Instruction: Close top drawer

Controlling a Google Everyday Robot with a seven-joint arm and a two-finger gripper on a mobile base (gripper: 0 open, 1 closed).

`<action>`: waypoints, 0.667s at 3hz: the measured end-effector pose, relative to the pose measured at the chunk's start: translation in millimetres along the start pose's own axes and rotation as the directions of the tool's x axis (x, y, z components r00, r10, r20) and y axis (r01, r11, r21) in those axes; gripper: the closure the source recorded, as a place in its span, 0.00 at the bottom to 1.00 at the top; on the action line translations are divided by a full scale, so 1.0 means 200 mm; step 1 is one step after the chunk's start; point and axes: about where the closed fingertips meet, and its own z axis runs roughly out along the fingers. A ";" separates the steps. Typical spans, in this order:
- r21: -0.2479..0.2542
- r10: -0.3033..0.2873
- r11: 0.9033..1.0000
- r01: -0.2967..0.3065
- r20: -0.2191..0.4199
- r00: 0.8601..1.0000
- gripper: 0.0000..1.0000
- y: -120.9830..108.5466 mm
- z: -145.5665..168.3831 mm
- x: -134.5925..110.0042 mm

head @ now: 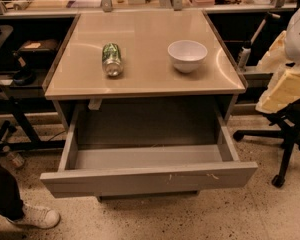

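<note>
The top drawer (149,180) is a wide grey drawer, pulled far out of the cabinet under the beige tabletop (145,79). Its flat front panel has pale scratch marks right of the middle. The inside of the drawer shows nothing in it. My arm is the pale white and yellowish shape at the right edge of the camera view, and my gripper (286,90) hangs there, to the right of the cabinet and well above the drawer front, touching nothing.
A green can (111,59) lies on its side on the tabletop, with a white bowl (187,55) to its right. A black office chair base (285,149) stands at the right. A person's white shoe (37,216) is at the lower left. Dark desks flank the cabinet.
</note>
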 end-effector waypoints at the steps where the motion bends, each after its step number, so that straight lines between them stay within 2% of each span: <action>1: 0.000 0.000 1.000 0.000 0.000 1.000 0.65 0.00 0.00 0.00; 2: 0.000 0.000 1.000 0.000 0.000 1.000 0.88 0.00 0.00 0.00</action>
